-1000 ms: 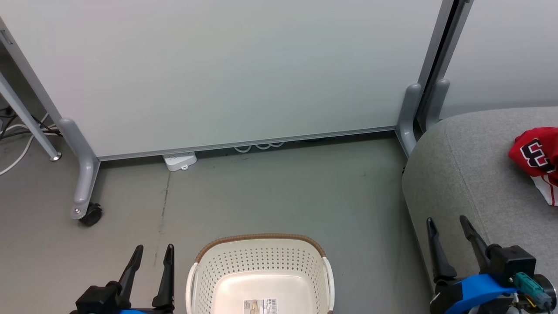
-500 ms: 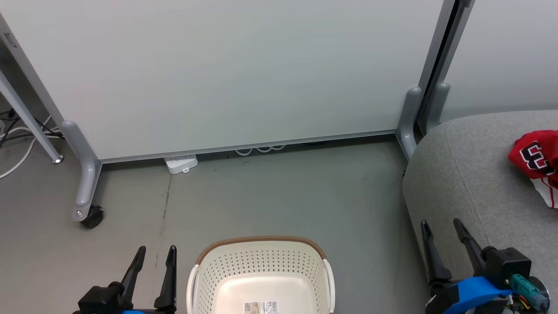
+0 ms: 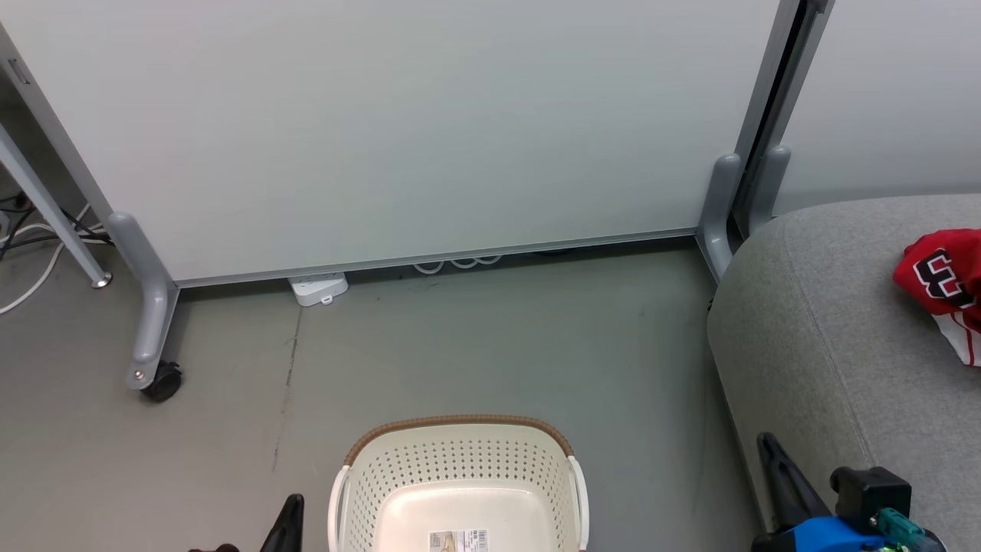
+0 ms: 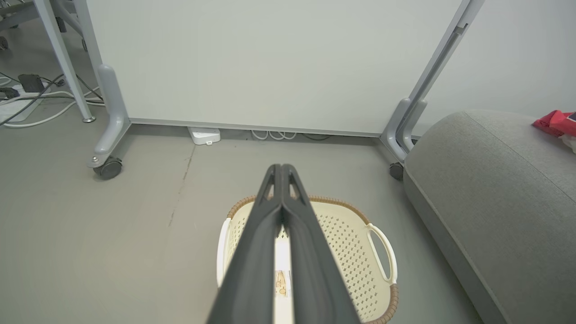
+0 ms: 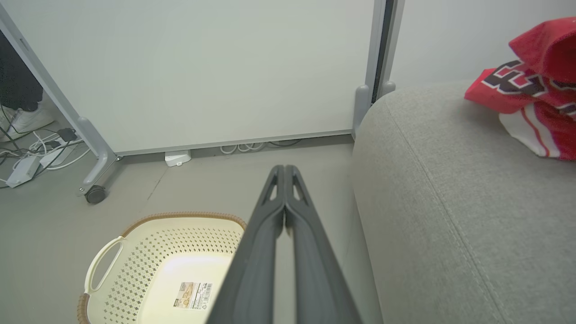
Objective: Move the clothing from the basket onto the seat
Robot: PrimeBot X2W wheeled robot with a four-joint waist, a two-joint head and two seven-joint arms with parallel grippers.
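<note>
Red clothing (image 3: pixel 939 280), black lettering (folded, illegible), on grey fabric seat (image 3: pixel 812 322). Barcode label (image 3: pixel 457 540) in cream perforated basket (image 3: pixel 460 421). Left gripper (image 4: pixel 281 167), right gripper (image 5: pixel 284 167): jaws together.

This looks like an office or test lab: a big white partition panel (image 3: pixel 398 130) stands on a castor wheel (image 3: pixel 162 381); under its lower edge lies a power strip (image 3: pixel 317 288), and left of it loose cables (image 5: pixel 49 148), perhaps with adapters.

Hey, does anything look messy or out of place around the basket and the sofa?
Nothing spilled or broken. The clothing lies crumpled in a heap on the seat, not flat. The basket is empty apart from a label on its bottom. Loose cables trail on the floor.
</note>
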